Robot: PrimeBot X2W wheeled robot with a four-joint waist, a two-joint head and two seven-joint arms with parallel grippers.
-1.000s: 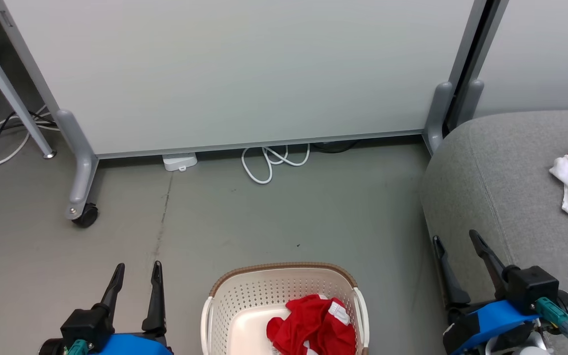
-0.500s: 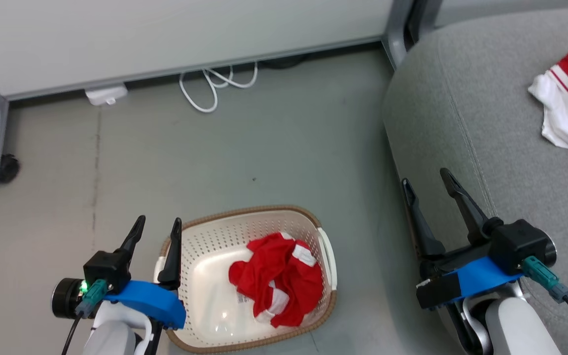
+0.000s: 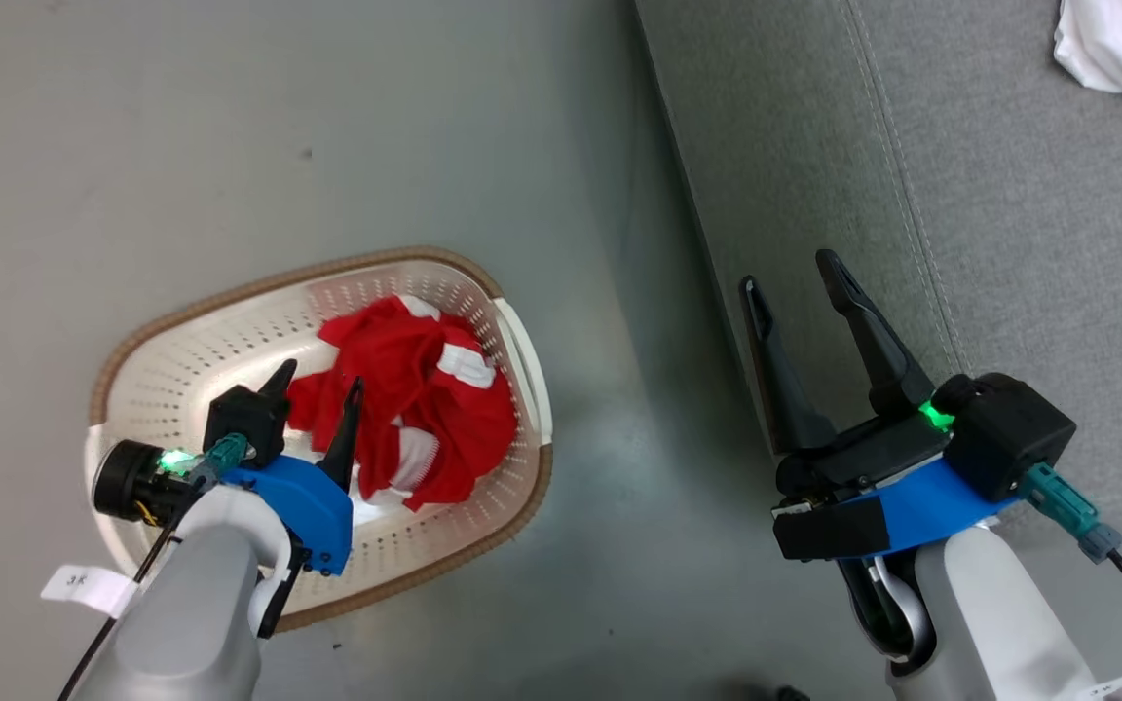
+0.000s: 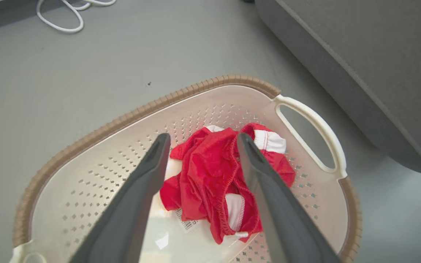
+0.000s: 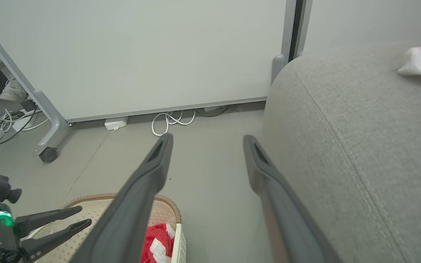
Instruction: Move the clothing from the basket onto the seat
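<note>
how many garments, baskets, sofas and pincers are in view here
garments: 2 (basket garment, sofa garment)
basket: 1
sofa: 1
pincers: 2 (left pincer, right pincer), both open
total: 6

Bright, even, soft; faint shadows only. Small glare on the basket (image 4: 86, 197) floor, lower centre, left wrist view.

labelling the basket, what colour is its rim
Brown, woven-look rim on the cream basket; clearest in the left wrist view.
</note>
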